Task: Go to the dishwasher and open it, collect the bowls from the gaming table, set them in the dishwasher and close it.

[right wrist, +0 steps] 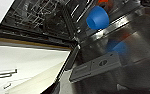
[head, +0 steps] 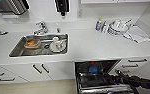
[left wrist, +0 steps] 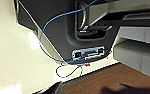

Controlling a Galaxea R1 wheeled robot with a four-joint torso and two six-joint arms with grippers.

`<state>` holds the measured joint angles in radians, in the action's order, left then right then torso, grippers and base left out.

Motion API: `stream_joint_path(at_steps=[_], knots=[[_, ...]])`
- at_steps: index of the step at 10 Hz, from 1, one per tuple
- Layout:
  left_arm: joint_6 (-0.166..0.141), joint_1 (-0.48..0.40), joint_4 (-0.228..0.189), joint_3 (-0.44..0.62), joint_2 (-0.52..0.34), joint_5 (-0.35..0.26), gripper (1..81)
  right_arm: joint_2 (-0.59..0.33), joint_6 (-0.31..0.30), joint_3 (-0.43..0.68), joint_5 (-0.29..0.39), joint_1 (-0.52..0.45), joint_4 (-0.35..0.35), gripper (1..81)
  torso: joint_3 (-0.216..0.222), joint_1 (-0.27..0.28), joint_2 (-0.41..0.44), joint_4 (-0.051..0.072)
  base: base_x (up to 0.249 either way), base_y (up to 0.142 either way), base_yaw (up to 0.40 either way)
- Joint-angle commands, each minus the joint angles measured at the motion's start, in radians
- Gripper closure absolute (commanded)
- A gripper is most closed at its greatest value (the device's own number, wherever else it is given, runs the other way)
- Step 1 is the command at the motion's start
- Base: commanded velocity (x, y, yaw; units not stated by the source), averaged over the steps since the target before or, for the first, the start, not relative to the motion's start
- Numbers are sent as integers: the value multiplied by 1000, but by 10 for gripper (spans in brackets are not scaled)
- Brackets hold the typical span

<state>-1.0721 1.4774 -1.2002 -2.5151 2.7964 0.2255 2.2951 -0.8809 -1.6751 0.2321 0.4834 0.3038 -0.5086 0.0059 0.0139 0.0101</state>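
Dishwasher (head: 98,75) under the white table (head: 91,47) stands open, its stainless-steel door folded down toward the camera in the head view, just right of the white cabinet doors with dark bar handles (head: 41,68). Inside its dark rack sits a small round blue plastic bowl (head: 93,69), with a bit of an orange bowl (head: 92,62) just behind it. From the right wrist view the blue bowl lies tilted on its side in the wire rack, its blurred reflection showing on the shiny steel inner face of the door (right wrist: 131,57), near the grey detergent compartment (right wrist: 96,66) set into that door. The robot's black right arm (head: 138,81) reaches in from the lower right, over the lowered door; whether its jaws are released or clenched I cannot tell. On the table, a stainless-steel sink (head: 17,48) holds an orange-tinted container (head: 32,43) and a white plate with a cup (head: 57,45), with a chrome tap (head: 41,28) behind it. Farther right stand a small bottle (head: 99,24), a stack of white dishes (head: 118,27) and a folded white cloth (head: 138,35). The left wrist view looks down at a pale glossy floor (left wrist: 13,57), a dark robot panel and a thin blue cable (left wrist: 44,32); the state of the left jaws cannot be told either.
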Motion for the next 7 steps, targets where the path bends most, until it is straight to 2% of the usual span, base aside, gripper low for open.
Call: stream_joint_path(at_steps=[1,3,7], knots=[[6,27,-5,1,-15,-38,10,-58,-1,71,94,-94,-20,10,0,0,0,0,0,0,0],[8,22,-4,-2,-17,-38,10,-105,6,153,148,-61,-20,10,0,0,0,0,0,0,0],[8,14,-1,-25,-20,-17,10,-207,16,207,173,102,-8,10,0,0,0,0,0,0,0]])
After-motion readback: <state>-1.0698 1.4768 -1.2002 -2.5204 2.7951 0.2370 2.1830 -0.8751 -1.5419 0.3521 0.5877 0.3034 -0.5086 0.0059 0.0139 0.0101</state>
